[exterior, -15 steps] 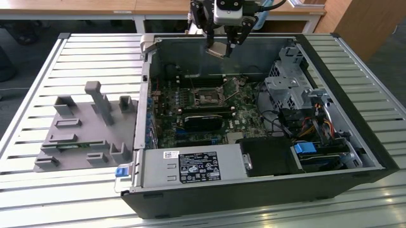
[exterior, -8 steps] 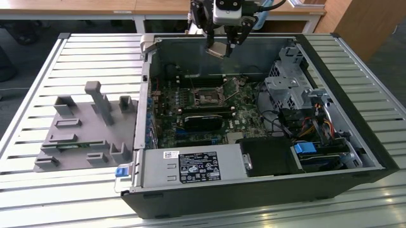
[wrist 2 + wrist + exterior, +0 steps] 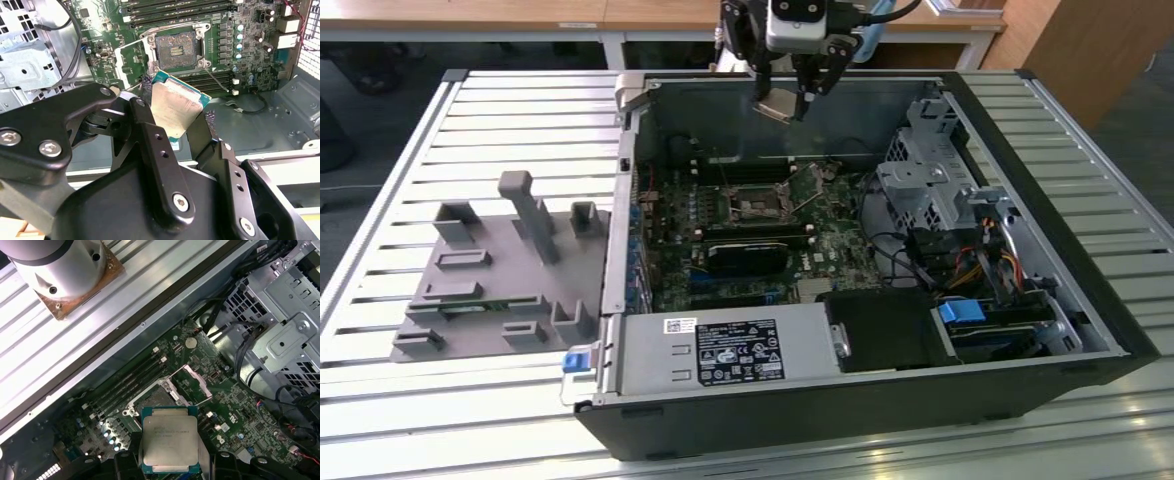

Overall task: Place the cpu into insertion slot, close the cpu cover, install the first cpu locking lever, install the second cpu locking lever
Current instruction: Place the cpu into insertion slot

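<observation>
My gripper (image 3: pixel 781 98) hangs above the far wall of the open computer case, shut on the cpu (image 3: pixel 775 106). The chip is tilted, and its silver-grey top shows in both wrist views (image 3: pixel 177 107) (image 3: pixel 169 442), clamped by its edges between the black fingers (image 3: pixel 150 132). The insertion slot (image 3: pixel 758 208) (image 3: pixel 176 47) (image 3: pixel 159 396) lies lower down on the green board, its dark centre bare. The cpu cover (image 3: pixel 131 57) (image 3: pixel 197 385) is swung open beside the socket. A thin lever rod (image 3: pixel 218 81) sticks out from a socket corner.
Long black memory slots (image 3: pixel 736 170) flank the socket, and a black card (image 3: pixel 747 255) lies in front of it. A metal drive cage (image 3: pixel 934 180) and cables fill the exterior view's right. A power supply (image 3: pixel 720 350) sits in front. A grey fixture (image 3: pixel 494 270) stands on the slatted table.
</observation>
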You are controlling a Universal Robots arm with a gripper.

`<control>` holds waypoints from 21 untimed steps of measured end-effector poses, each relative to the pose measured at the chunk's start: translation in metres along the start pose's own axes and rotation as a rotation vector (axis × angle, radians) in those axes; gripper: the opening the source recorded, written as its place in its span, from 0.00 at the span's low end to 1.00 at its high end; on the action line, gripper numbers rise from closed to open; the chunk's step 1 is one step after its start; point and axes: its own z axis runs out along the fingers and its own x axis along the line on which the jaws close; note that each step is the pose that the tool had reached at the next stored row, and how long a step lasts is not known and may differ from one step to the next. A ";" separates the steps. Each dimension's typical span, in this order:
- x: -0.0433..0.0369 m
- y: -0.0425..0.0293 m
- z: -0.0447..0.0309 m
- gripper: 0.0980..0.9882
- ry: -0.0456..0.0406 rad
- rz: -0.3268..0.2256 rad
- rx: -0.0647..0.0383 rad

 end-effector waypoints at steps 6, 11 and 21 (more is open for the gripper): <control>0.0000 0.0000 0.0000 0.48 -0.0013 0.015 0.000; 0.0000 0.0000 0.0000 0.48 -0.0024 0.026 -0.001; 0.0000 0.0000 0.0000 0.48 -0.0045 0.050 -0.001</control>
